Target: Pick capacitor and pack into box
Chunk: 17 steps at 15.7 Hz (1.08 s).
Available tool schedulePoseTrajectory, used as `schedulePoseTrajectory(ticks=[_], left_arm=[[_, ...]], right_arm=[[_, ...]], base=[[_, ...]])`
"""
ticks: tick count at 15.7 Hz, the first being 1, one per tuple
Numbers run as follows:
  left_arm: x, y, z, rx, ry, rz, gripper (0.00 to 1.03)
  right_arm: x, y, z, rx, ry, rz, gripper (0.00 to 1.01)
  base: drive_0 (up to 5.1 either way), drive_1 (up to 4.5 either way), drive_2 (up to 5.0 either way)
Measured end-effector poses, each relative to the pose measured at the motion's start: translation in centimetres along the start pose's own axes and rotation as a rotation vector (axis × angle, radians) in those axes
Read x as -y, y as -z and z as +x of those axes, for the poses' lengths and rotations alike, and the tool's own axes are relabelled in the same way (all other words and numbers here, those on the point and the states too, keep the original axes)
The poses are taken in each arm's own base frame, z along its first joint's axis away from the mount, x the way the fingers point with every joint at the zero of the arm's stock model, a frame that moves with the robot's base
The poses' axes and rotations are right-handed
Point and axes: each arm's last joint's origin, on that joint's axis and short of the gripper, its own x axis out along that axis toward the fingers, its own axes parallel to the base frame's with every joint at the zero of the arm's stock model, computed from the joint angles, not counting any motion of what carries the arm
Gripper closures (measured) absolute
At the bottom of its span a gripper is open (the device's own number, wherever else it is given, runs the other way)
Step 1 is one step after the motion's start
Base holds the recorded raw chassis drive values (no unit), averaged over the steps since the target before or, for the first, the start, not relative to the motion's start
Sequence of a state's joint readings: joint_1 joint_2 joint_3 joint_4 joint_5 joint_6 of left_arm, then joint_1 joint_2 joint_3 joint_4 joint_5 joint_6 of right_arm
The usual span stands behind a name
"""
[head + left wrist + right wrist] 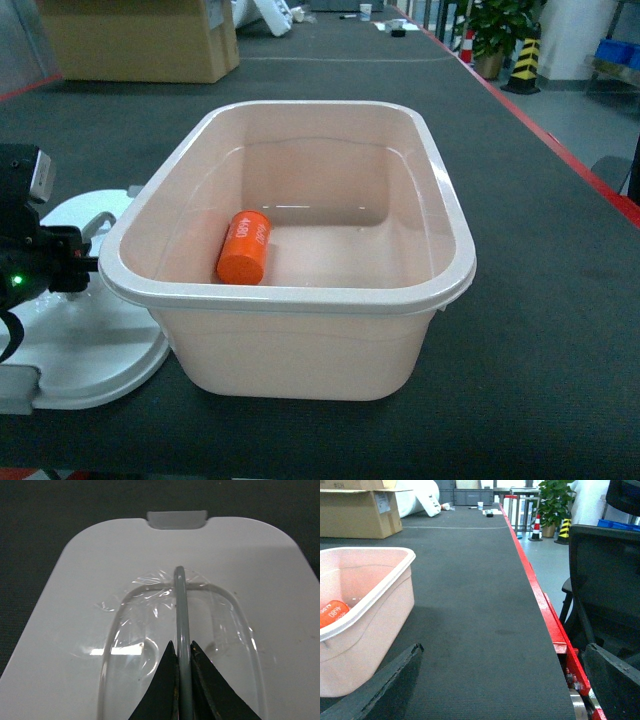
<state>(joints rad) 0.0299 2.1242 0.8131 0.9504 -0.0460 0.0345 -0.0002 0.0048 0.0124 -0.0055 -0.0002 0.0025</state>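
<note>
Left gripper (184,652) pinches handle (180,605) (lid's, seemingly).

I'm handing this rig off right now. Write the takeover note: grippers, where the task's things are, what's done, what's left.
Left gripper: shut on the grey handle of the white lid, which lies on the mat to the left of the box.
Right gripper: open, empty, low over the black mat to the right of the box.
Box: open, upright.
Capacitor: orange cylinder lying on its side on the box floor, near the left wall.
Done: capacitor packed.
Left: probably fitting the lid on the box, if closing is wanted.
</note>
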Motion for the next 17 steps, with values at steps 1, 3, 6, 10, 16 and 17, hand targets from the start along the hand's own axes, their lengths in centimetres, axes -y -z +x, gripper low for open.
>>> schedulePoseTrajectory(ticks=[1,3,6,10,16,17], left_arm=[[0.0,-0.3,-0.3,-0.002,-0.003,0.000,1.01],[-0.3,-2.2,-1.3,0.019,-0.014,-0.024,1.01],[-2.3,-9.0,-4.0,0.165,-0.054,-0.079,1.01],[-3.4,-16.3,-8.2,0.332,-0.102,-0.095,1.01],[8.8,-16.7,-11.3,0.280,0.060,-0.188,1.01],[10.6,-16.3,-11.2,0.257,0.074,-0.196,1.01]], right_arm=[[0.0,0.0,0.0,0.000,0.000,0.000,0.03],[0.0,0.0,0.0,0.000,0.000,0.000,0.03],[0.0,0.0,0.0,0.000,0.000,0.000,0.03],[0.0,0.0,0.0,0.000,0.000,0.000,0.03],[0.0,0.0,0.0,0.000,0.000,0.000,0.03],[0.0,0.0,0.0,0.000,0.000,0.000,0.03]], base=[[0.0,0.00,0.0],[0.0,0.00,0.0],[0.0,0.00,0.0],[0.0,0.00,0.0],[0.0,0.00,0.0],[0.0,0.00,0.0]])
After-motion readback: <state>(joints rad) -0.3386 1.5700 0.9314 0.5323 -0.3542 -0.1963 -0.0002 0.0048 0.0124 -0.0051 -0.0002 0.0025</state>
